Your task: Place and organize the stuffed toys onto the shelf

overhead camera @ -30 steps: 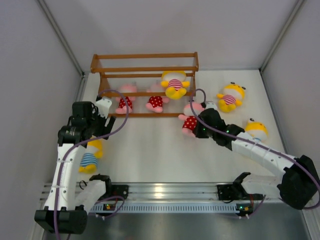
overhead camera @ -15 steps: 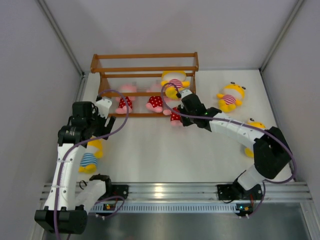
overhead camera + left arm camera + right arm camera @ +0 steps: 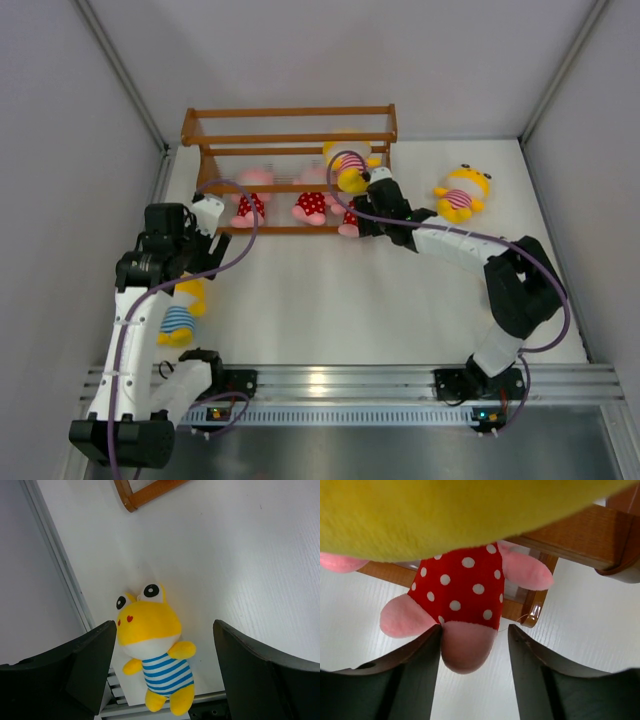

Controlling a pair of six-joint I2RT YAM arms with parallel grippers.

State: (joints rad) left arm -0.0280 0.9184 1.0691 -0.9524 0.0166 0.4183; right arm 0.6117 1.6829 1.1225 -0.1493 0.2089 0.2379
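Note:
The brown wooden shelf point(image 3: 290, 140) stands at the back of the table. Two pink stuffed toys in red dotted outfits point(image 3: 252, 205) point(image 3: 312, 203) sit on its low tier, and a yellow pink-striped toy point(image 3: 350, 170) sits above on the right. A third pink toy point(image 3: 349, 223) point(image 3: 460, 587) leans at the shelf's right front corner post point(image 3: 536, 611). My right gripper point(image 3: 364, 218) point(image 3: 475, 630) is open around its leg, which touches the left finger only. My left gripper point(image 3: 207, 250) point(image 3: 165, 630) hangs open above a yellow blue-striped toy point(image 3: 157, 655) point(image 3: 180, 318) lying on the table.
Another yellow pink-striped toy point(image 3: 460, 195) lies on the table right of the shelf. White walls close in on both sides. The metal base rail point(image 3: 340, 385) runs along the near edge, with the blue-striped toy's feet just short of the table edge.
My right arm carried the pink toy left and back to the shelf's right front corner, then its jaws opened off the leg. The left arm has not moved.

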